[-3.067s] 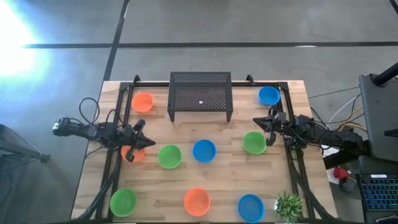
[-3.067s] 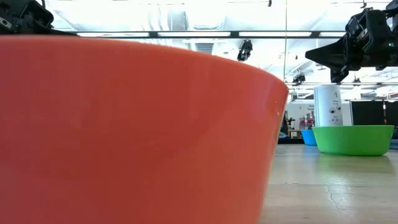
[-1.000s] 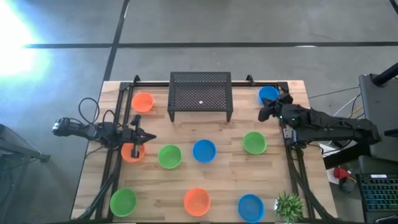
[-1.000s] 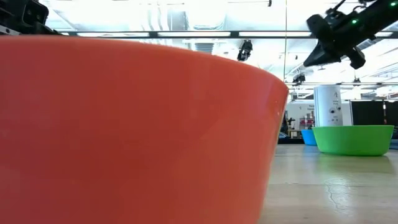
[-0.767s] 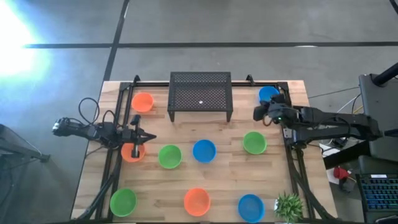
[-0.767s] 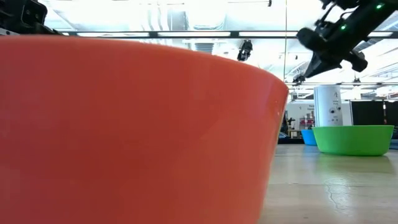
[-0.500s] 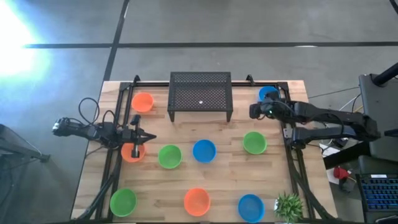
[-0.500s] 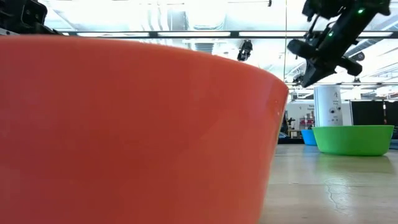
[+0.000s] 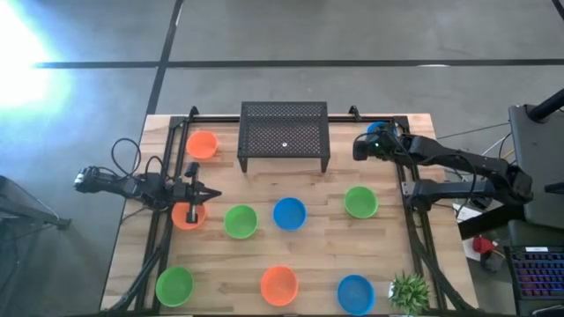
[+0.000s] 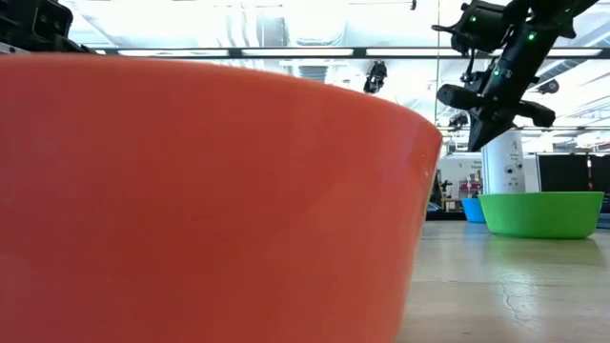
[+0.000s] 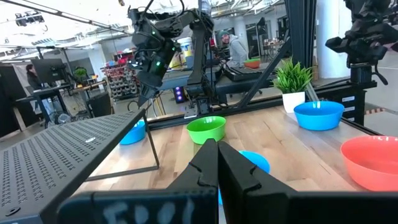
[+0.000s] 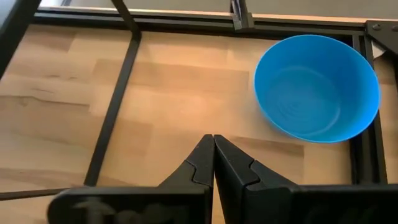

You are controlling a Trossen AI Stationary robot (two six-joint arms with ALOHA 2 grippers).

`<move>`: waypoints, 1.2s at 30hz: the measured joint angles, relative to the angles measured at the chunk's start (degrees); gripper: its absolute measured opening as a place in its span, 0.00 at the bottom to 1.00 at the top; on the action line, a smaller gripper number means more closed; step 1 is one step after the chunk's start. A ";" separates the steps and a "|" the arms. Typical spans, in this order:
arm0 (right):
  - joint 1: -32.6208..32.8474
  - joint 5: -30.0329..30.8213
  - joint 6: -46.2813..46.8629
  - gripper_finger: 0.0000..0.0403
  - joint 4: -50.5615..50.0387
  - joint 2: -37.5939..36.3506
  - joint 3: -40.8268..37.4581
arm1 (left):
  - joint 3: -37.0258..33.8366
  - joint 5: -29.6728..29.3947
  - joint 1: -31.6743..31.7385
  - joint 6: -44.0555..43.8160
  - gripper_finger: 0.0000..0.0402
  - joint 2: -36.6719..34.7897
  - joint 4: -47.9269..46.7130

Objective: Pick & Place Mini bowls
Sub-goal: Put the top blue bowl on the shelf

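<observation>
The right claw (image 9: pixel 360 148) hangs above the far right part of the desk (image 9: pixel 335 264), clenched with nothing between its tips, which meet in a point in the right wrist view (image 12: pixel 213 152). It sits just beside the blue mini bowl (image 12: pixel 317 87) in the far right corner, probably lined up to approach that bowl, though it would have to spread first. The left claw (image 9: pixel 196 187) is also clenched and empty, parked over the orange-red bowl (image 9: pixel 187 214) at the left edge, seemingly waiting.

The other mini bowls lie scattered singly across the desk: an orange-red one (image 9: pixel 203 143) beside the black mesh rack (image 9: pixel 284 134), a green (image 9: pixel 240 221), blue (image 9: pixel 289 212) and green (image 9: pixel 359 202) across the middle, and green (image 9: pixel 174 285), orange-red (image 9: pixel 279 284) and blue (image 9: pixel 355 291) along the near edge, by a potted plant (image 9: pixel 410 289).

Three seconds ago the right claw hovered by the middle-row green bowl; it has since swung toward the far corner. The left claw has turned and shifted slightly; all bowls are unchanged.
</observation>
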 joint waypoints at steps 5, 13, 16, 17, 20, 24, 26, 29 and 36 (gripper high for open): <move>-1.19 -0.83 -1.45 0.02 0.00 0.50 0.00 | 0.00 0.00 -0.01 -0.47 0.00 0.00 -0.02; -2.20 -0.95 -3.23 0.04 0.09 3.42 0.00 | 0.00 0.00 -0.01 -0.74 0.00 0.00 -0.04; -2.20 -0.95 -4.62 0.10 0.22 4.78 0.00 | 0.00 0.00 0.00 -0.74 0.00 0.00 -0.04; -2.20 -0.91 -5.01 0.13 0.29 5.19 0.00 | 0.00 0.00 -0.01 -0.74 0.00 -0.01 -0.04; -2.29 -0.17 -5.02 0.20 0.38 6.34 0.00 | 0.00 0.00 -0.01 -0.79 0.00 0.00 -0.04; -3.36 0.12 -2.61 0.28 0.61 8.61 0.00 | 0.00 0.00 0.00 -0.86 0.00 0.00 -0.05; -4.30 0.11 -2.51 0.30 0.60 10.12 0.00 | 0.00 0.00 -0.01 -0.85 0.00 0.00 -0.05; -5.90 0.12 -2.71 0.31 0.59 12.60 0.00 | 0.00 0.00 -0.01 -0.85 0.00 -0.01 -0.07; -9.00 1.63 -4.61 0.32 1.36 17.21 -0.02 | 0.00 0.00 -0.01 -0.85 0.00 0.00 -0.07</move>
